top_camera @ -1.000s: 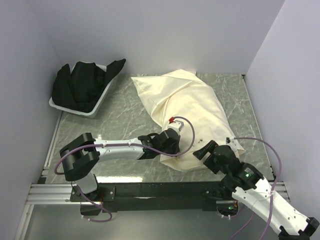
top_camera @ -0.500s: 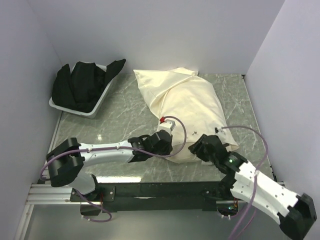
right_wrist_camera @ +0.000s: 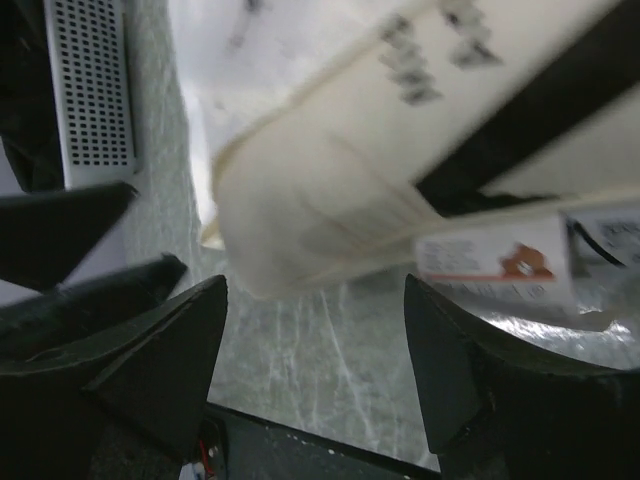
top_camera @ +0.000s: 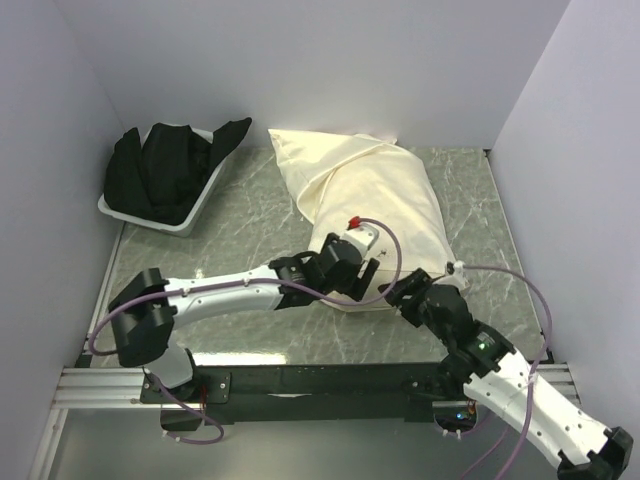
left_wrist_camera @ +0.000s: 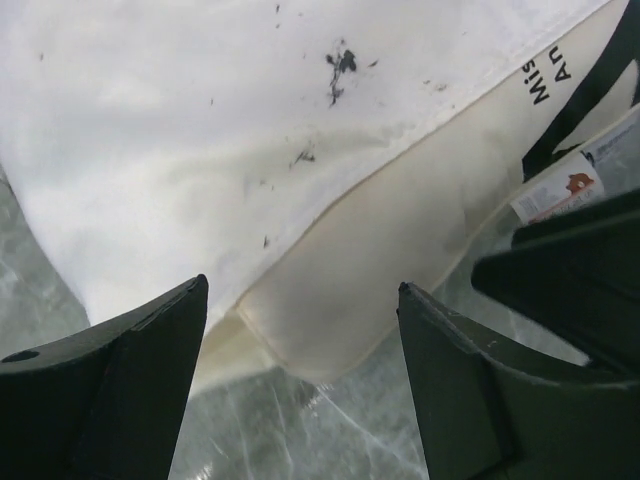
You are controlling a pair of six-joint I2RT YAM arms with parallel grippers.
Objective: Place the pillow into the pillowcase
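**Covering the last exposed end of the pillow**

The pillowcase (top_camera: 375, 195) lies diagonally on the tabletop (top_camera: 240, 230), from the far edge toward the near edge, right of the middle. It looks filled along most of its length. In the left wrist view its hem crosses the pillow (left_wrist_camera: 370, 270), whose near end, with black lettering and a small label (left_wrist_camera: 555, 190), sticks out of the opening. We judge the task nearly complete: only this end needs covering.

The left gripper (top_camera: 362, 278) and the right gripper (top_camera: 402, 293) both sit at that near end, close to each other. Each has its fingers spread, with nothing gripped.

To do this step well:

1. We pinch only the thin hem, not the padding beneath it.
2. We take one side of the opening with each gripper.
3. We draw the hem evenly toward the near edge, so the cloth slides over the corner without bunching.
4. We keep the two grippers from colliding.
5. We confirm that lettering and label are hidden
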